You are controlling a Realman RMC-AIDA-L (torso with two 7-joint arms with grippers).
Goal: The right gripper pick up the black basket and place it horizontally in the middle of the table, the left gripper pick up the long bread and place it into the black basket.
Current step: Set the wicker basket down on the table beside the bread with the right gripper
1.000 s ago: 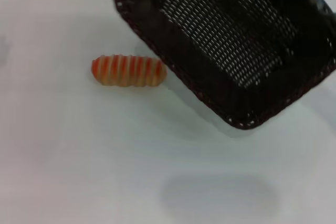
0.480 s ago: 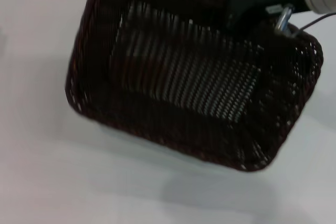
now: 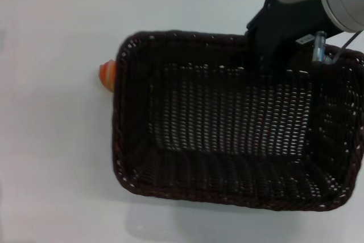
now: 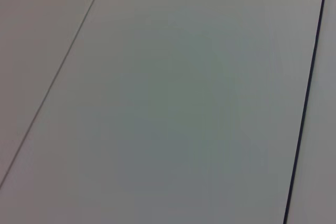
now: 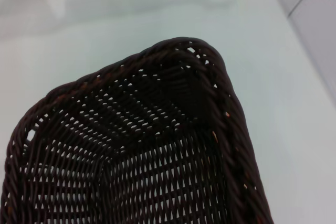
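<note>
Right claw [image 3: 272,55] grips the far rim of the black basket [image 3: 227,123] above the white desk [image 3: 51,140]. Only the head view shows the long bread [image 3: 107,75] peeking beside the basket's left end; the right wrist view shows one basket corner.

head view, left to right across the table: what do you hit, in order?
bare white table → end of the long bread poking out at the basket's left wall → black basket → right gripper at the basket's far rim, right of the basket's middle.
</note>
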